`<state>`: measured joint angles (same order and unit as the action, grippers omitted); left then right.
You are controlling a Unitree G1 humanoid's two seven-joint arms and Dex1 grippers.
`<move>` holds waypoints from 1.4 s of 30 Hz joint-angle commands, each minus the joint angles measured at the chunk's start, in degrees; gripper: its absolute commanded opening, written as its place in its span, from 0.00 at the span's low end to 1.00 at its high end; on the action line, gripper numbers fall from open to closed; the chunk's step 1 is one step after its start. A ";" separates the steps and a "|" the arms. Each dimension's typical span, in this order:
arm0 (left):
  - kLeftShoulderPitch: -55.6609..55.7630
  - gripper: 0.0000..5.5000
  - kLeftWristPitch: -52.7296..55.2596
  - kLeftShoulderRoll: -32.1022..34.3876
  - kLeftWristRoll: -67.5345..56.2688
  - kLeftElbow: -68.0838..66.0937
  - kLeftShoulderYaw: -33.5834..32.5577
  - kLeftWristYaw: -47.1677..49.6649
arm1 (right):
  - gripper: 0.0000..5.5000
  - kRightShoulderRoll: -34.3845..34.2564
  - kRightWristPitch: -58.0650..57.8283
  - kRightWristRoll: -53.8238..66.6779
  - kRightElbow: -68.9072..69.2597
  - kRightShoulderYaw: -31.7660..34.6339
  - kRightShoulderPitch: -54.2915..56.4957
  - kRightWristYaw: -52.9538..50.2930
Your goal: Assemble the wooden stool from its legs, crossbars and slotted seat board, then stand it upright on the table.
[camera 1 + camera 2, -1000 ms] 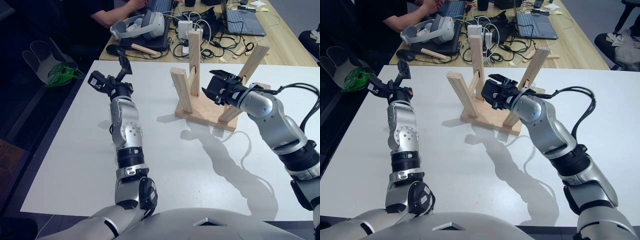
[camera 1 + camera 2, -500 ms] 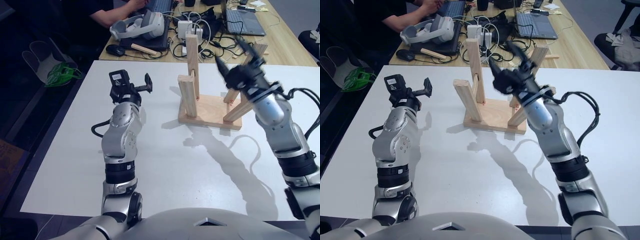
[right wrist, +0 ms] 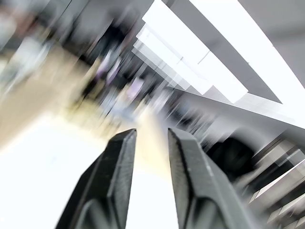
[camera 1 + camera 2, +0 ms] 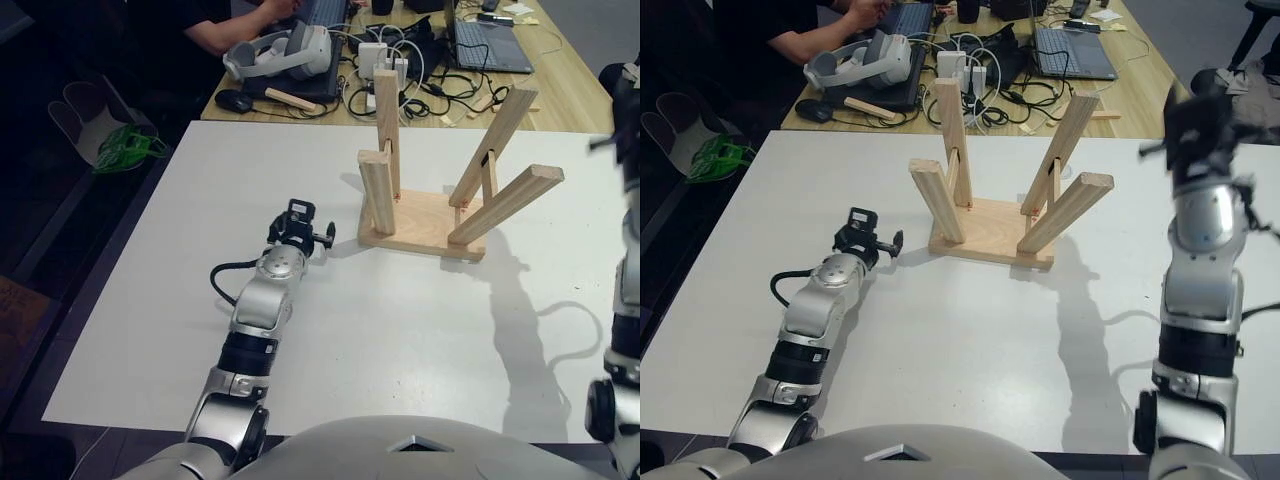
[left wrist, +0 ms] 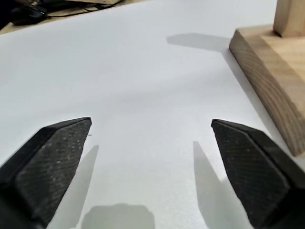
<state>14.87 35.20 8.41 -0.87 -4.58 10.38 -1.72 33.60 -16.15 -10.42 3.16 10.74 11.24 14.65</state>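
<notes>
Wooden stool (image 4: 420, 200): stood upside down near the far middle of the white table (image 4: 400, 340), its seat board (image 4: 425, 222) flat on the surface and four legs pointing up. My left pincer (image 5: 150, 129): low over the table just left of the board, spread wide, holding nothing. Left pair of legs (image 4: 380, 190): close to upright. Right pair of legs (image 4: 500, 205): leaning outward, the nearer one tilted hard. Crossbars: I could not make them out between the legs. My right pincer (image 3: 152, 133): raised high at the right edge of the table, well apart from the stool, fingers drawn nearly together and pinching nothing. Progress, by my reckoning: legs seated in the board, crossbars unconfirmed, the slanted leg perhaps needing to be straightened, and the turn onto its feet not yet done. Surface: plain white, matte. Room, behind the table: a green object (image 4: 125, 148) on the floor at the left; a wooden desk (image 4: 570, 90) carrying a headset (image 4: 280, 50), a loose wooden stick (image 4: 288, 99), a tangle of cables (image 4: 400, 70) and a laptop (image 4: 485, 45).
</notes>
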 commanded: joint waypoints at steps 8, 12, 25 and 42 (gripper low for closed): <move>4.86 0.51 -2.96 -2.59 3.65 -7.31 4.90 -5.96 | 0.00 2.19 -10.80 -0.33 -6.48 -13.27 -4.61 14.31; 4.55 0.39 1.22 -0.69 3.52 -4.45 8.95 -13.21 | 0.00 4.22 -9.59 -0.30 -5.67 -17.49 -4.65 20.34; 5.55 0.04 5.19 -0.48 4.49 -2.82 10.25 -18.46 | 0.00 6.51 -11.59 -2.33 -3.68 -21.43 -2.81 24.70; 6.75 0.01 5.45 0.46 9.88 -3.57 15.11 -19.50 | 0.00 7.28 -8.96 -8.91 -8.83 -25.33 2.43 22.30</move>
<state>20.98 40.33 9.23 8.90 -6.76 24.96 -20.62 40.49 -25.83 -18.48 -5.00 -13.96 12.44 36.66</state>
